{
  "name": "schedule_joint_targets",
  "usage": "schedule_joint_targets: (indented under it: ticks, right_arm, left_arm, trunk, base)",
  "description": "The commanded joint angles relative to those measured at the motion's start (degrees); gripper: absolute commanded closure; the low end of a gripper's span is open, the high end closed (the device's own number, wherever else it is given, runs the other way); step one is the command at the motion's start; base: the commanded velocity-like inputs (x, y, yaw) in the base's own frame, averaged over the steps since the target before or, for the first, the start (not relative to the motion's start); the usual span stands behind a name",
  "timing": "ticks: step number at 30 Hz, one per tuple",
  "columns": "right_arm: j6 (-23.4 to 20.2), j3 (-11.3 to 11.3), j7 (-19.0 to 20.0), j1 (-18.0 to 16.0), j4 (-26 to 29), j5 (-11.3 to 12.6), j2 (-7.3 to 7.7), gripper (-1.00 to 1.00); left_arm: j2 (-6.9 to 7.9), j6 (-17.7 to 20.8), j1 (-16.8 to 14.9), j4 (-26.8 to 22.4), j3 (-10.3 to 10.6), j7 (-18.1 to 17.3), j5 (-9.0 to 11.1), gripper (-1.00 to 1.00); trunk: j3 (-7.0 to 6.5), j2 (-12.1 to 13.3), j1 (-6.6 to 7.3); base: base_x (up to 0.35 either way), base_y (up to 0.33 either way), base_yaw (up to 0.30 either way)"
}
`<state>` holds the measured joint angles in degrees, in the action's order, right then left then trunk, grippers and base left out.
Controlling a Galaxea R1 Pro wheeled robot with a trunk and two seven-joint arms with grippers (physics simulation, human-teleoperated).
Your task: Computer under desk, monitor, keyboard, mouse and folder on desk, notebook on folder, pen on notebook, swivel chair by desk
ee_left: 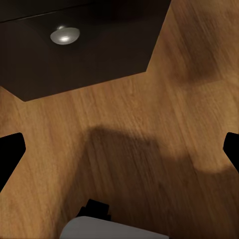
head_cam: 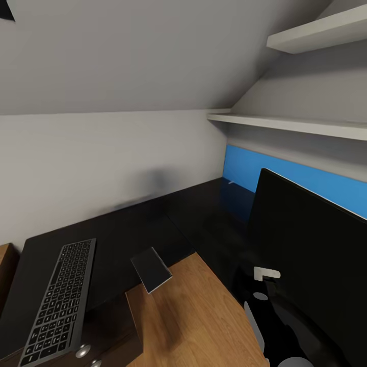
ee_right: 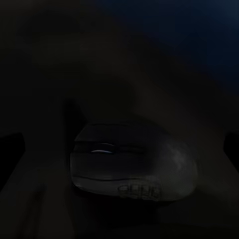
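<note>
The black desk (head_cam: pixel 153 219) runs along the wall to a blue back panel (head_cam: pixel 242 165). On its left end lies the black keyboard (head_cam: pixel 58 303). A small grey notebook (head_cam: pixel 151 269) sits at the desk's front edge, partly over the floor. The black monitor (head_cam: pixel 311 239) stands at the right, with my dark right arm (head_cam: pixel 265 311) low in front of it. A thin light pen (head_cam: pixel 231 182) lies by the panel. In the right wrist view a dim mouse (ee_right: pixel 132 167) lies on a dark surface between the fingers of my open right gripper (ee_right: pixel 122 148). My left gripper (ee_left: pixel 121 149) hangs open over the floor.
White wall shelves (head_cam: pixel 306 125) hang above the monitor under a sloped ceiling. The dark drawer unit (ee_left: pixel 89 55) with a silver knob (ee_left: pixel 64 35) stands under the desk's left end. Wood floor (head_cam: pixel 199 316) lies in front of the desk. A grey rounded part (ee_left: pixel 114 230) shows below my left gripper.
</note>
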<state>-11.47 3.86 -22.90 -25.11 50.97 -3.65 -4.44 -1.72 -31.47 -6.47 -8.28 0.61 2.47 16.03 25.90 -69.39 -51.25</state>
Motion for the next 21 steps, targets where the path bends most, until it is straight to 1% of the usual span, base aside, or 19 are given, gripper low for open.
schedule_joint_targets:
  ticks: [1, 8, 21]
  right_arm:
    - [-0.5, 0.1, 0.0, 0.0, 0.1, -0.4, -0.05, -1.0]
    - [-0.5, 0.1, 0.0, 0.0, 0.1, -0.4, -0.05, -1.0]
    - [-0.5, 0.1, 0.0, 0.0, 0.1, -0.4, -0.04, -1.0]
  left_arm:
    - [0.0, -0.2, 0.0, 0.0, 0.1, 0.3, 0.0, -1.0]
    - [0.01, -0.2, 0.0, 0.0, 0.1, 0.3, 0.0, -1.0]
    - [0.0, -0.2, 0.0, 0.0, 0.1, 0.3, 0.0, -1.0]
  trunk:
    - [0.25, -0.5, -0.23]
    - [1.5, -3.3, -1.76]
    - [1.5, -3.3, -1.76]
  base:
    - [0.0, 0.0, 0.0]
    - [0.0, 0.0, 0.0]
    - [0.0, 0.0, 0.0]
